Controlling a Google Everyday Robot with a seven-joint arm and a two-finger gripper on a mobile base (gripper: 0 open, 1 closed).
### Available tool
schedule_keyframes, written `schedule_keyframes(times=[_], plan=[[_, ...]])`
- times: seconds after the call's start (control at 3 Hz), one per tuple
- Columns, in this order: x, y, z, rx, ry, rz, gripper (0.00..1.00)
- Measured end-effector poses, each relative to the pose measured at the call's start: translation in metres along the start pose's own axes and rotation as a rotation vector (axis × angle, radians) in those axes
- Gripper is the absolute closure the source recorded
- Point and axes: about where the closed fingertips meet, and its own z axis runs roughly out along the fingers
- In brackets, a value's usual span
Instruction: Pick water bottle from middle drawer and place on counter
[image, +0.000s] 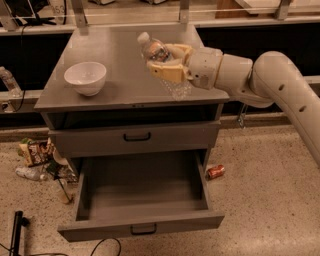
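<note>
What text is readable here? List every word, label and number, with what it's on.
None legible.
Water bottle label, held in the gripper above the counter: blurred.
Red can on floor: too small.
Snack packet on floor: blurred.

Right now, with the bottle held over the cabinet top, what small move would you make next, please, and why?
Probably lower the gripper a little toward the counter. It is shut on the water bottle, which is tilted over bare counter right of the white bowl, while the middle drawer stands open with nothing in its tray.
</note>
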Motion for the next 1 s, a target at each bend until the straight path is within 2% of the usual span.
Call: schedule_keyframes(times=[0.33,0.67,1.0], plan=[[-0.0207,-0.0171,0.0050,-0.005,-0.096,-0.095,1.00],[-0.0213,-0.0170,0.0048,0.001,-0.101,-0.102,1.00],[-0.0185,-0.0168,0.0111,0.048,-0.124,-0.082,1.00]])
